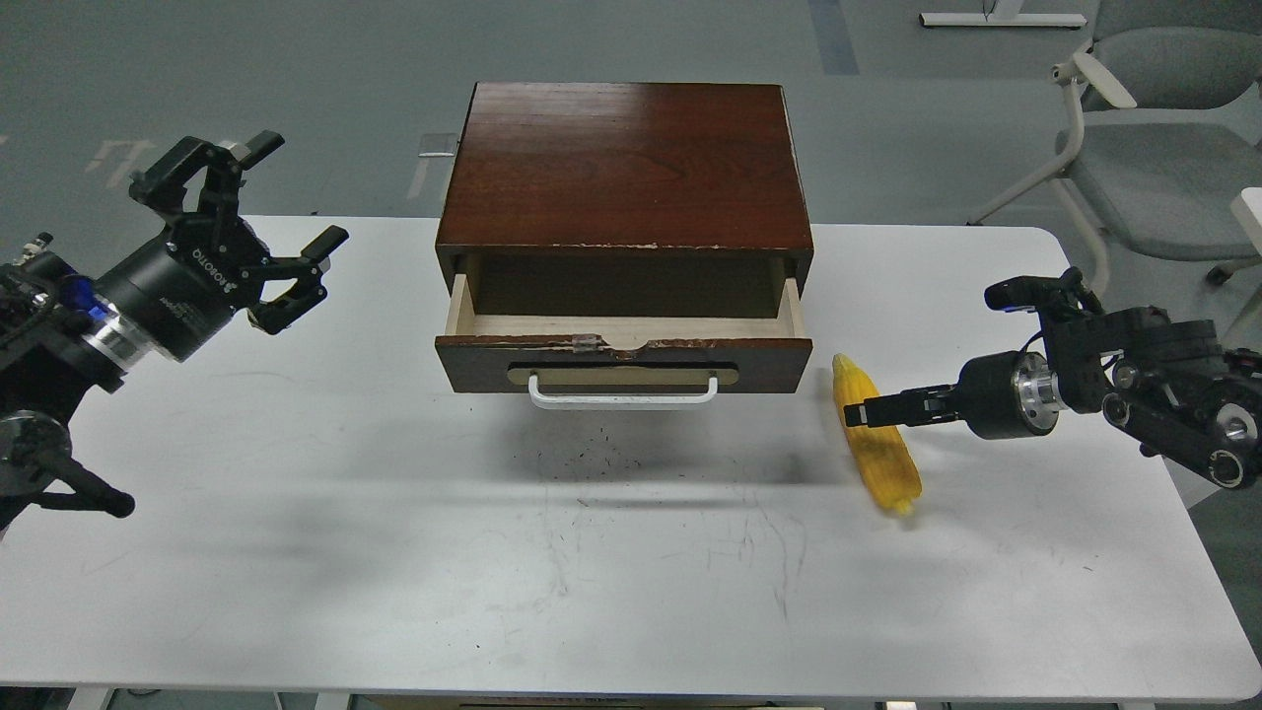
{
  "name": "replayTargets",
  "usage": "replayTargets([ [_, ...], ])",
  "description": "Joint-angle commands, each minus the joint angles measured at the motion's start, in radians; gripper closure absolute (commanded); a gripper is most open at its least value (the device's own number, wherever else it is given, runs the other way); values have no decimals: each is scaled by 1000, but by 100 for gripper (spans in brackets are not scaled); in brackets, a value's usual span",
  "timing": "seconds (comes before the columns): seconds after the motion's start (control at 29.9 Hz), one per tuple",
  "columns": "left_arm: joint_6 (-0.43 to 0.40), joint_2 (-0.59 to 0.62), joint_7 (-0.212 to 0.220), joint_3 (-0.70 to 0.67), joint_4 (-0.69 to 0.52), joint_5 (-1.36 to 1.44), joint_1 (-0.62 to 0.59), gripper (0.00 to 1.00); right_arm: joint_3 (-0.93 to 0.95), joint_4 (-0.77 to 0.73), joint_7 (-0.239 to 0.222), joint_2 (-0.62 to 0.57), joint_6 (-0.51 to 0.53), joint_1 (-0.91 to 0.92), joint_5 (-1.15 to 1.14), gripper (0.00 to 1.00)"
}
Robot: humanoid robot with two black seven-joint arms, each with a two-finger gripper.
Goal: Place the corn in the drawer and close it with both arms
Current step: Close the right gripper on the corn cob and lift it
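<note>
Ridged yellow tapered corn (877, 439) lies right of the open wooden drawer (623, 362). Right gripper (856, 413) grasps it; left gripper (268, 222) spread wide, left of the drawer.

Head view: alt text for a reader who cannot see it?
The right gripper has its fingers at a yellow corn on a white table, right of an open drawer. The left gripper hovers open.

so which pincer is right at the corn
The right pincer: its fingertips reach the corn beside the drawer. The left pincer hangs wide open, far across the table.
</note>
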Motion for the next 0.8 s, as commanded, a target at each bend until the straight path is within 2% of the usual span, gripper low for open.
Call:
replayTargets([
  [0.0,0,0,0,-1,0,0,-1,1,-9,1,0,4,0,0,0,5],
  [0.17,0,1,0,1,0,0,1,1,-26,1,0,5,0,0,0,11],
  [0.2,0,2,0,1,0,0,1,1,-32,1,0,5,0,1,0,16],
  [0.23,0,2,0,-1,0,0,1,0,-36,1,0,5,0,1,0,26],
  [0.3,0,2,0,-1,0,0,1,1,-36,1,0,5,0,0,0,40],
  [0.33,0,2,0,-1,0,0,1,1,-36,1,0,5,0,0,0,54],
  [0.37,0,2,0,-1,0,0,1,1,-36,1,0,5,0,0,0,60],
  [0.43,0,2,0,1,0,0,1,1,-36,1,0,5,0,0,0,78],
  [0.6,0,2,0,1,0,0,1,0,-36,2,0,4,0,0,0,92],
  [0.77,0,5,0,-1,0,0,1,0,-36,4,0,-5,0,0,0,97],
])
